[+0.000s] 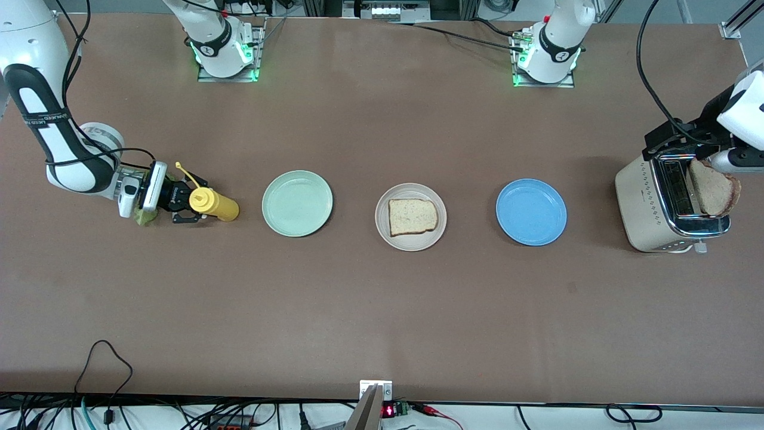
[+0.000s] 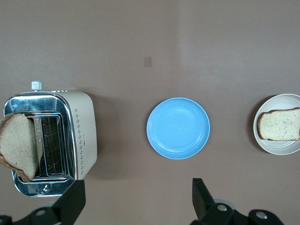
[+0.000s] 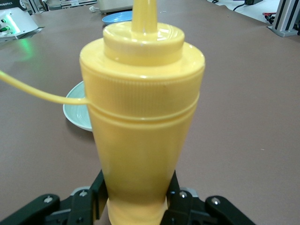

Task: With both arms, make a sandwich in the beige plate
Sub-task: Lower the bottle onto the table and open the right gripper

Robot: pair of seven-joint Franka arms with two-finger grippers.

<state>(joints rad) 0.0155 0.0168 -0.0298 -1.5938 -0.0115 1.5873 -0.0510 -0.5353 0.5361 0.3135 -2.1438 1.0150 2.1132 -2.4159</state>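
Note:
The beige plate lies mid-table between two other plates, with one slice of speckled bread flat on it; both also show in the left wrist view, the plate and the slice. A second slice stands up out of the toaster. My left gripper hangs open and empty above the table beside the toaster. At the right arm's end my right gripper is shut on an upright yellow squeeze bottle, low on its body. A bit of green lettuce shows under that hand.
A mint green plate lies between the bottle and the beige plate. A blue plate lies between the beige plate and the toaster. Both are bare. Cables hang along the table's edge nearest the front camera.

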